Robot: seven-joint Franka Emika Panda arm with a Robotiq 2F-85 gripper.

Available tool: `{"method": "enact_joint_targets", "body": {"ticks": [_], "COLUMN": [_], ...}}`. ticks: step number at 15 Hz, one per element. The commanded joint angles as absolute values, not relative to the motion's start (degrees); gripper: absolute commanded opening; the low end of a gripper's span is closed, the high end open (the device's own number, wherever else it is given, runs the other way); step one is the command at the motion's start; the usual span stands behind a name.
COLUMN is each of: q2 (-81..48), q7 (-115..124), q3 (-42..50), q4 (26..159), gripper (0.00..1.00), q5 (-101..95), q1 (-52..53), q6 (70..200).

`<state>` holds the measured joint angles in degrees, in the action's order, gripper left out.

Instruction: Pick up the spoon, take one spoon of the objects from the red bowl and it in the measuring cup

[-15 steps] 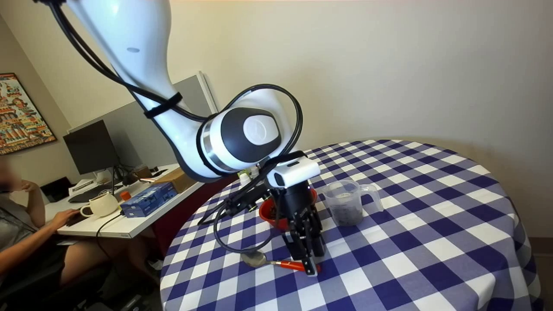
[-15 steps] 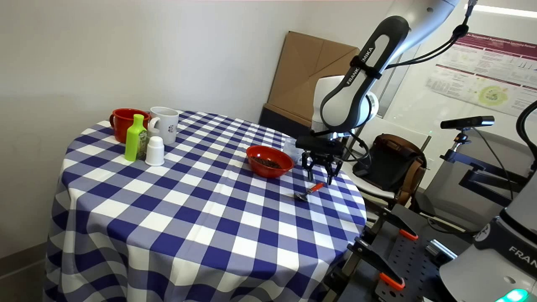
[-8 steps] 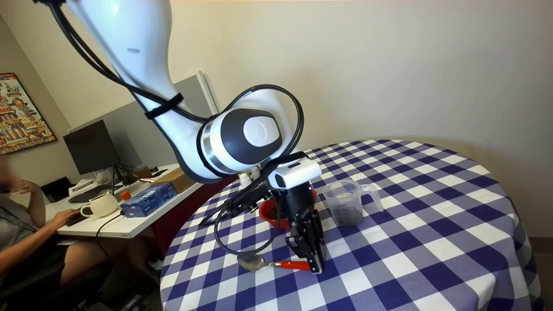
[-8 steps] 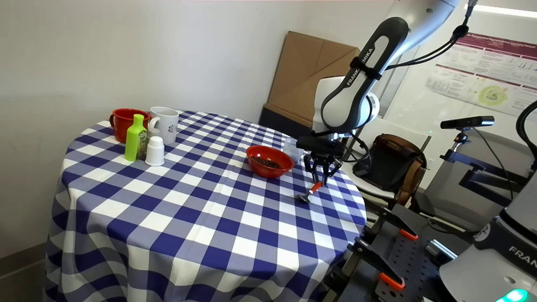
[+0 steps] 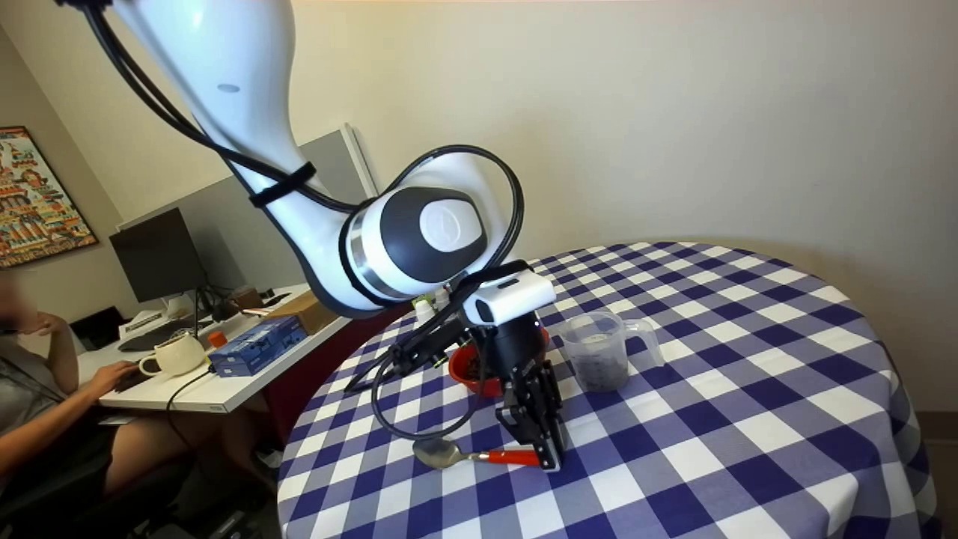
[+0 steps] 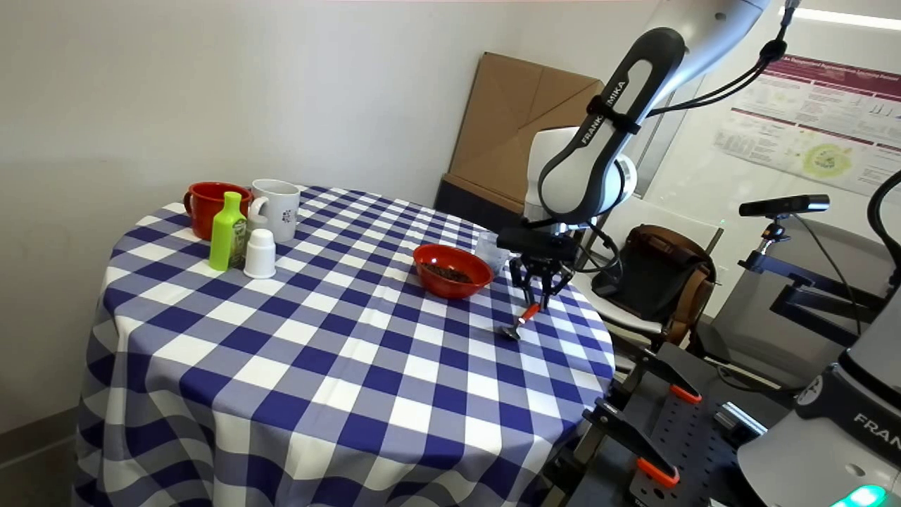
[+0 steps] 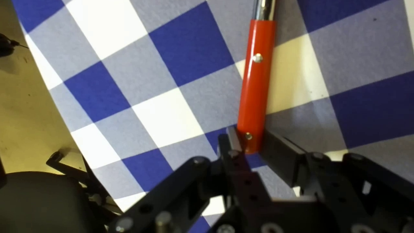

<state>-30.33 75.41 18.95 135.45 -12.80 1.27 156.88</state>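
The spoon's red-orange handle (image 7: 257,87) runs up the wrist view, its far part cut off by the frame. My gripper (image 7: 251,139) is shut on the butt end of that handle, one finger on each side. Low over the cloth in both exterior views, the spoon (image 5: 512,457) points its grey scoop away from the gripper; whether it touches the cloth I cannot tell. The red bowl (image 6: 450,289) stands close by, dark small objects (image 6: 448,273) inside it. Beside the bowl is the clear measuring cup (image 5: 597,358), its handle turned away from the arm; in an exterior view the gripper partly hides the bowl.
A green bottle (image 6: 227,238), a white container (image 6: 260,255), a red mug (image 6: 205,211) and a white mug (image 6: 283,215) stand grouped at one end of the checked table. A chair with a bag (image 6: 640,271) stands beyond the table edge. Someone sits at a desk nearby.
The fingers have gone from open around the handle to shut on its end. The spoon has shifted and turned slightly as they closed; over the last half second almost nothing moves.
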Motion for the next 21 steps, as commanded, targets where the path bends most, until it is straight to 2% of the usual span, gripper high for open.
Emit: {"method": "enact_joint_targets", "body": {"ticks": [1,5,12,21], "q2": [-28.01,-24.6,-19.45,-17.5], "q7": [77.17,80.47,89.59,93.01], "q3": [23.39,29.13,33.22,26.11], "q4": [135.41,134.59,131.68,127.43], "gripper": [0.08,0.08,0.08,0.07], "q5": [-13.18,-16.32,-27.84,-35.79], "q1": [6.1,11.93,18.12,13.19], "q6": [158.91,159.84,156.84,150.71]}}
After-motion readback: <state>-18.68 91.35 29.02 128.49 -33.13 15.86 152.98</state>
